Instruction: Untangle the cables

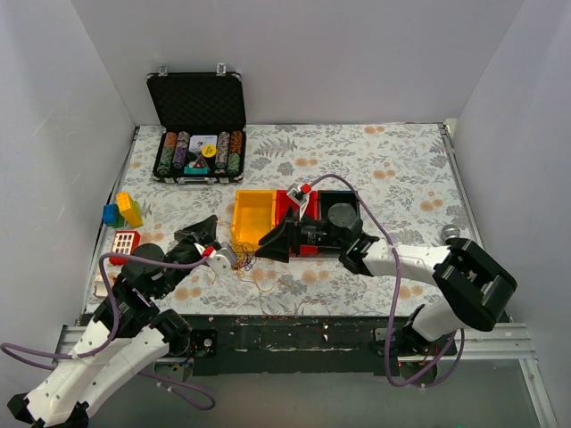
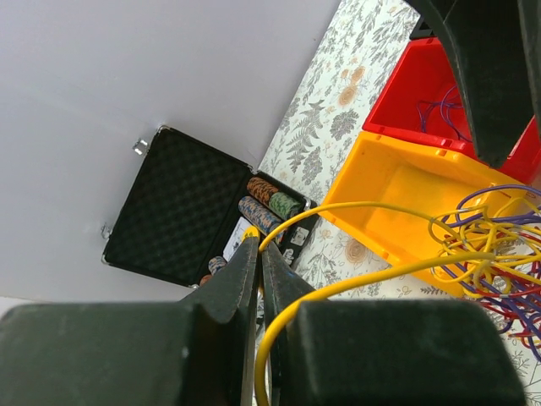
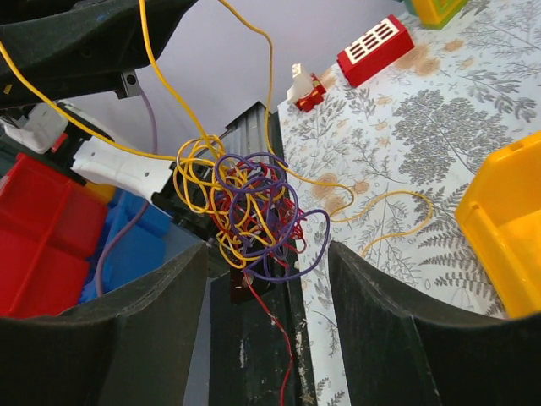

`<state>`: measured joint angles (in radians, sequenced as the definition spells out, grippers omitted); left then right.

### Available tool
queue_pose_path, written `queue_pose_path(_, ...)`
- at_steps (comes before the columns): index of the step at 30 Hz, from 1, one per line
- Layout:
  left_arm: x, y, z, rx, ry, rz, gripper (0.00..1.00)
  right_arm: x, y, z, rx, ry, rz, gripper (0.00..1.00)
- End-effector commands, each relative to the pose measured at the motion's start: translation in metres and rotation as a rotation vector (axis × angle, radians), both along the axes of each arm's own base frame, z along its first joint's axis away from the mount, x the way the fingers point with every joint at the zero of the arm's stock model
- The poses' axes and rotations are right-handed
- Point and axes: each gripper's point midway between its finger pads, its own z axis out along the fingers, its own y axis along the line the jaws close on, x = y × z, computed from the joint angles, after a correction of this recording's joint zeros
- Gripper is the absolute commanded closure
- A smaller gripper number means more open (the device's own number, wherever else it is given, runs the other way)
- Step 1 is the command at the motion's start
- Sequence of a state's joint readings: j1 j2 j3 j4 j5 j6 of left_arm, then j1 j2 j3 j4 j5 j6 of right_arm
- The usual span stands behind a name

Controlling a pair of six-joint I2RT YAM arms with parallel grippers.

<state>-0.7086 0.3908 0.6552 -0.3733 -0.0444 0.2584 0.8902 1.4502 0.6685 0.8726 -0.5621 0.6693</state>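
The cables (image 3: 249,216) are a fist-sized knot of yellow, purple and red wires. In the right wrist view the knot hangs just ahead of my open right gripper (image 3: 266,271), between its two fingers but touching neither. A red strand hangs down from it. My left gripper (image 2: 259,245) is shut on a yellow cable (image 2: 355,283) that runs right to the knot (image 2: 499,254). In the top view the knot (image 1: 252,261) lies between the left gripper (image 1: 208,228) and the right gripper (image 1: 261,245), near the table's front edge.
A yellow bin (image 1: 252,214), a red bin (image 1: 287,207) and a black bin (image 1: 339,212) stand just behind the knot. An open poker chip case (image 1: 196,125) is at the back left. Toy blocks (image 1: 125,209) and a red-white block (image 1: 126,241) are at the left.
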Motion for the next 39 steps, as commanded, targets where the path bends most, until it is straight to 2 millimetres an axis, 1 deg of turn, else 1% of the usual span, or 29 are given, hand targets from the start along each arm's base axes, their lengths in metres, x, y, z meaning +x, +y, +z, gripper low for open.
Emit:
queue_pose_path(1, -0.003, 0.002, 0.013, -0.014, -0.036, -0.01, 1.0, -0.008, 0.013, 0.047, 0.134, -0.036, 0.075, 0.34)
queue_pose_path(4, -0.003, 0.002, 0.013, -0.011, -0.036, -0.007, 1.0, -0.007, 0.019, 0.048, 0.139, -0.016, 0.099, 0.39)
queue_pose_path(7, -0.003, 0.002, 0.014, -0.01, -0.043, -0.007, 1.0, -0.006, 0.025, 0.045, 0.124, 0.007, 0.116, 0.45)
queue_pose_path(9, -0.003, 0.003, 0.013, -0.007, -0.041, -0.006, 1.0, -0.008, 0.028, 0.041, 0.115, 0.019, 0.13, 0.47)
queue_pose_path(11, -0.003, 0.003, 0.013, -0.007, -0.041, -0.006, 1.0, -0.008, 0.029, 0.036, 0.103, 0.027, 0.13, 0.48)
queue_pose_path(16, -0.004, 0.003, 0.013, -0.008, -0.043, -0.007, 1.0, -0.006, 0.031, 0.016, 0.036, 0.032, 0.109, 0.48)
queue_pose_path(19, -0.004, 0.002, 0.013, -0.009, -0.042, -0.009, 1.0, -0.005, 0.031, 0.014, 0.03, 0.03, 0.102, 0.52)
queue_pose_path(21, -0.004, 0.002, 0.014, -0.009, -0.046, -0.01, 1.0, -0.006, 0.032, 0.011, 0.019, 0.034, 0.103, 0.57)
queue_pose_path(27, -0.004, 0.002, 0.017, -0.01, -0.047, -0.01, 1.0, -0.002, 0.031, -0.005, -0.042, 0.027, 0.063, 0.51)
queue_pose_path(31, -0.004, 0.003, 0.017, -0.012, -0.047, -0.009, 1.0, 0.005, 0.028, -0.01, -0.072, 0.012, 0.016, 0.49)
queue_pose_path(37, -0.004, 0.003, 0.017, -0.01, -0.045, -0.009, 1.0, 0.015, 0.018, -0.01, -0.099, -0.026, -0.06, 0.5)
queue_pose_path(39, -0.004, 0.003, 0.017, -0.01, -0.045, -0.007, 1.0, 0.018, 0.013, -0.007, -0.093, -0.032, -0.076, 0.5)
